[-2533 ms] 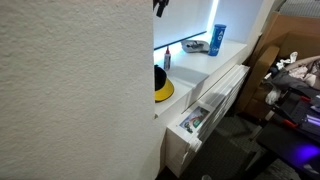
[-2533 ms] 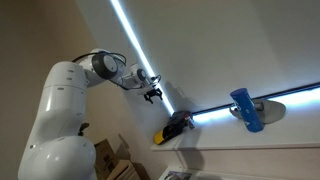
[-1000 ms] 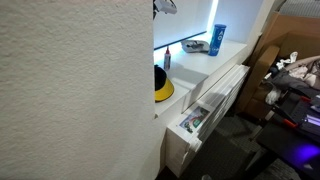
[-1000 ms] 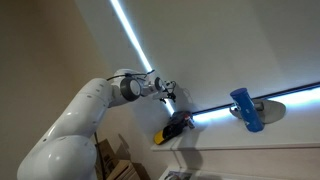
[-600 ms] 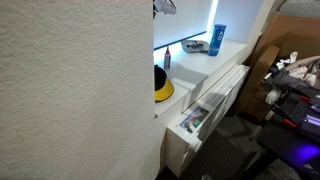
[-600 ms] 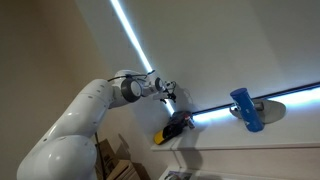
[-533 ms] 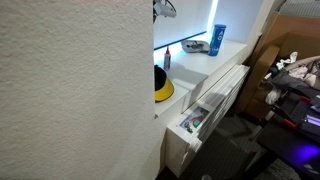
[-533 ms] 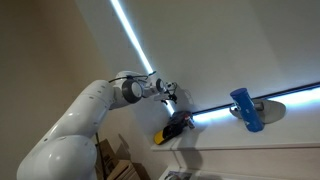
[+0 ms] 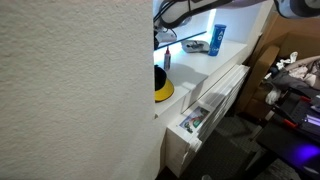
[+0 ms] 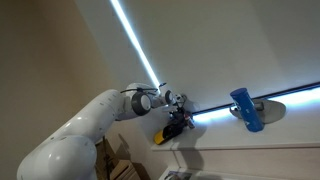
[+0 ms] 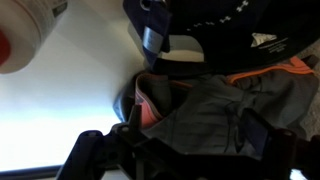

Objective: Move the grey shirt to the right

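Grey shirt (image 11: 215, 112): lay crumpled on white shelf (image 11: 70, 95) in wrist view, tucked under black item w/ white print (image 11: 215, 30), orange trim (image 11: 292, 68) at one edge. Sat directly ahead of gripper (image 11: 175, 152), which was spread apart, jaws either side of fabric, nothing clamped yet.

Looked soft, light, floppy; prob. would sag & drag rather than lift as one piece, & could pull black item along. Best taken at raised fold nearest gripper, pinching a thick bunch, not a single layer.

Couldn't make out shirt's full extent: mostly covered, blurred up close. Red-and-white container (image 11: 25, 35) cut off at frame corner. Showed only as dark heap (image 10: 176, 127) on ledge in an exterior view, well apart from blue bottle (image 10: 247, 108). Mostly blocked by textured wall (image 9: 70, 90) in an exterior view.
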Controlling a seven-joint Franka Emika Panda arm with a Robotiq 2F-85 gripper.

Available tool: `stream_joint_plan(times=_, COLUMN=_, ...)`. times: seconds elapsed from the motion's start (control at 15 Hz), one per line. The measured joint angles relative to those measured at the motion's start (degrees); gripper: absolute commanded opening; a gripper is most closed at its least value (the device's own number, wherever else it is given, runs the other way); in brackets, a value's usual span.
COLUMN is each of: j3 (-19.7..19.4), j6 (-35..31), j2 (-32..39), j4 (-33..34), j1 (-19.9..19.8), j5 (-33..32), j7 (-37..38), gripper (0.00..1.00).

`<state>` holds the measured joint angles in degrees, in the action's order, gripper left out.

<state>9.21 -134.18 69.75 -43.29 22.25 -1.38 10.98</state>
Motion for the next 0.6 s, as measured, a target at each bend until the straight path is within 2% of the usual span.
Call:
stream_joint_plan(times=0.2, j3=0.0, j6=-0.2, j2=0.0, j4=0.5, j1=0.1, j5=0.0, j7=0.0, gripper=1.0)
stream_joint_plan(times=0.6, j3=0.8, j6=-5.8, j2=2.8, j4=0.3, j1=1.0, j5=0.0, j7=0.0, gripper=1.0)
